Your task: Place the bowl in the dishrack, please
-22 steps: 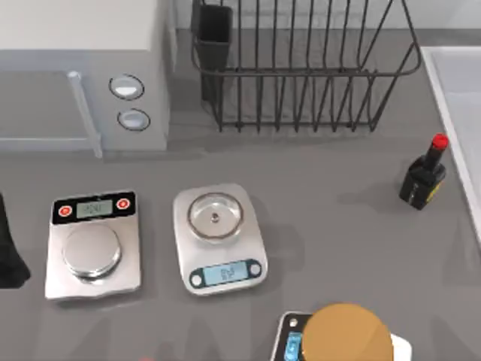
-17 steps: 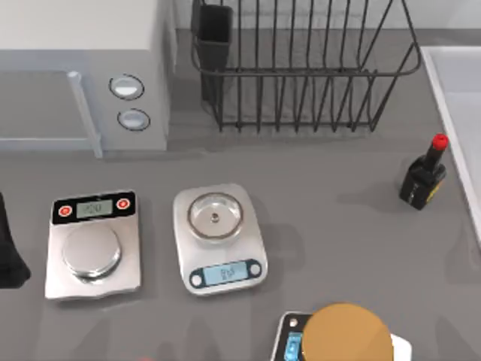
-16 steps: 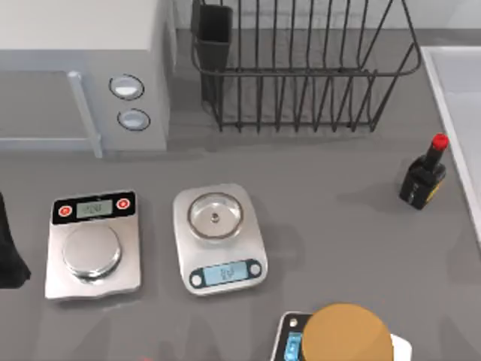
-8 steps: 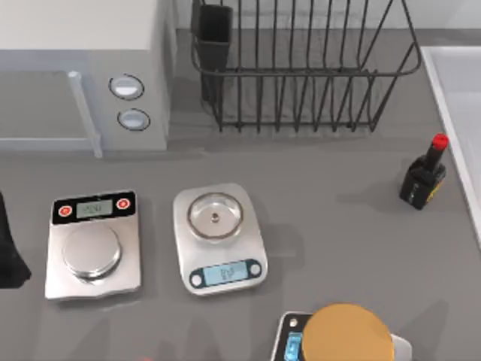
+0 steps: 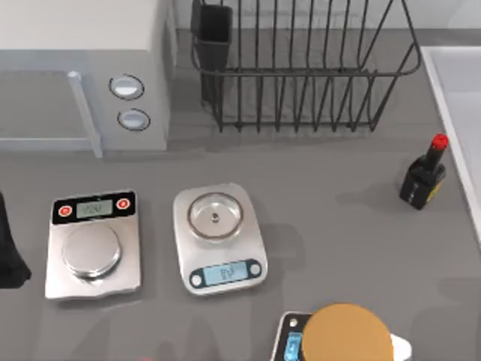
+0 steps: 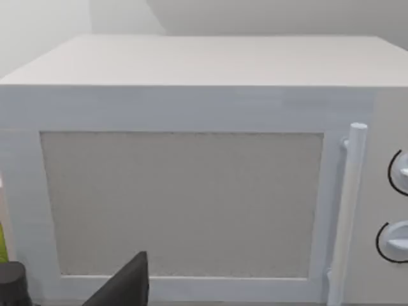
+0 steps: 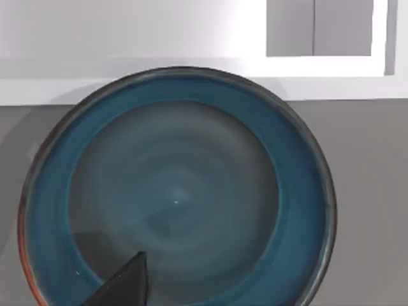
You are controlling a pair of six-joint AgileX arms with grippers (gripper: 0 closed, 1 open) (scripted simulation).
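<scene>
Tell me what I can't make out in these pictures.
- Right wrist view: the bowl is cut by the lower edge, and a dark finger covers part of it; whether the jaws are open or shut is unclear.
- Top view: the dishrack runs off the upper edge.
- Top view: the scale readouts are too small.

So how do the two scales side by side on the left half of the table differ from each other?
The left scale has a black display strip with two red buttons on its far edge; the middle scale has a light blue display on its near edge. The left scale's plate is a plain silver disc; the middle scale's plate shows a raised ring with a centre dot. The left scale sits square, the middle one slightly turned. Both are silver with round plates on the grey table.
</scene>
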